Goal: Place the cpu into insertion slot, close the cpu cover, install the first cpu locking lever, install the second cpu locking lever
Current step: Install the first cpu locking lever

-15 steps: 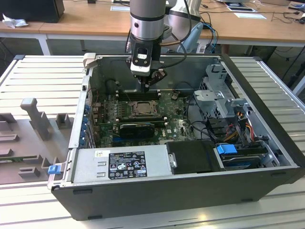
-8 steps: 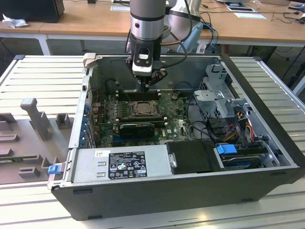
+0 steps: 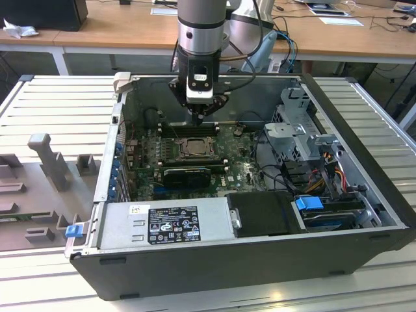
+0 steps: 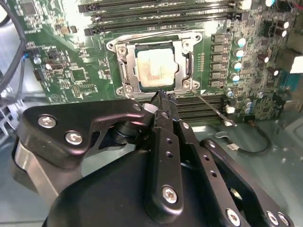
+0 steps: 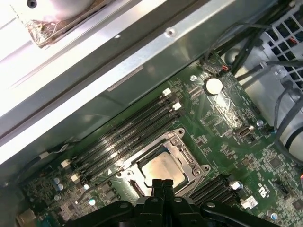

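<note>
The cpu (image 4: 155, 69) lies pale and square in the insertion slot (image 4: 156, 39) on the green motherboard, also seen as cpu (image 5: 164, 168) in the first wrist view. The silver cpu cover (image 4: 127, 71) lies flat over it, framing the chip. A thin locking lever rod (image 4: 213, 109) sticks out sideways from one socket corner, away from the frame. My gripper (image 4: 163, 98) is shut with nothing in it, its tips hovering just beside the socket edge near that corner. In the exterior view the gripper (image 3: 199, 118) hangs inside the case above the slot (image 3: 194, 148).
Long black RAM slots (image 4: 156, 14) flank the socket on both sides. The open case (image 3: 110, 149) walls the board in. A power supply (image 3: 162, 221), a drive cage (image 3: 296, 130) and cables (image 3: 325, 175) fill the exterior view's near and right side. Grey fixtures (image 3: 49, 159) stand outside.
</note>
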Motion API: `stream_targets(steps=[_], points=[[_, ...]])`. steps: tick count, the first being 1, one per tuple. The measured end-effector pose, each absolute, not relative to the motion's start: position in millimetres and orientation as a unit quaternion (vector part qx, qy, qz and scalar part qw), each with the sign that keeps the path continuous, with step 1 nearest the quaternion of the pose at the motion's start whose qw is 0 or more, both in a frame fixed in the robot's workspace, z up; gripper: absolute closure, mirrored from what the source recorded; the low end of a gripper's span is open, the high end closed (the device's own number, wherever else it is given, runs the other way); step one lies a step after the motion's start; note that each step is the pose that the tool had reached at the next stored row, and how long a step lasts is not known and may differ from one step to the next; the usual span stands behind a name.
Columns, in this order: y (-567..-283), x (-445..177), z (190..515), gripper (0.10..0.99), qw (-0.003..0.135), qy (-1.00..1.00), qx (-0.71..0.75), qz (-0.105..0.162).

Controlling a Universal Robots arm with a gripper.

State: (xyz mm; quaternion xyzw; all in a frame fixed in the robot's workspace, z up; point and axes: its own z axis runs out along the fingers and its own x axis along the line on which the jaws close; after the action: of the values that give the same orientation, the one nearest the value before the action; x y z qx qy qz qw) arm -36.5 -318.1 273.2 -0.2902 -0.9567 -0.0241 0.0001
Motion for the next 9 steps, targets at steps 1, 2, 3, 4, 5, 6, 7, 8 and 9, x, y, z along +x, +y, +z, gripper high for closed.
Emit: stream_targets(steps=[1,2,3,4,5,6,7,8,9], points=[[-318.2,-36.5,273.3,0.980,0.000,-0.959,-0.282,-0.024],[-318.2,-36.6,273.3,0.980,0.000,-0.961,-0.274,-0.024],[-318.2,-36.6,273.3,0.980,0.001,-0.965,-0.262,-0.024],[-318.2,-36.5,273.2,0.980,0.001,-0.967,-0.254,-0.024],[-318.3,-36.5,273.2,0.980,0.001,-0.968,-0.248,-0.024],[-318.3,-36.5,273.2,0.980,0.001,-0.970,-0.242,-0.024],[-318.3,-36.6,273.3,0.980,0.001,-0.971,-0.237,-0.024],[-318.3,-36.6,273.3,0.980,0.002,-0.973,-0.229,-0.024],[-318.4,-36.6,273.3,0.980,0.002,-0.974,-0.224,-0.024]])
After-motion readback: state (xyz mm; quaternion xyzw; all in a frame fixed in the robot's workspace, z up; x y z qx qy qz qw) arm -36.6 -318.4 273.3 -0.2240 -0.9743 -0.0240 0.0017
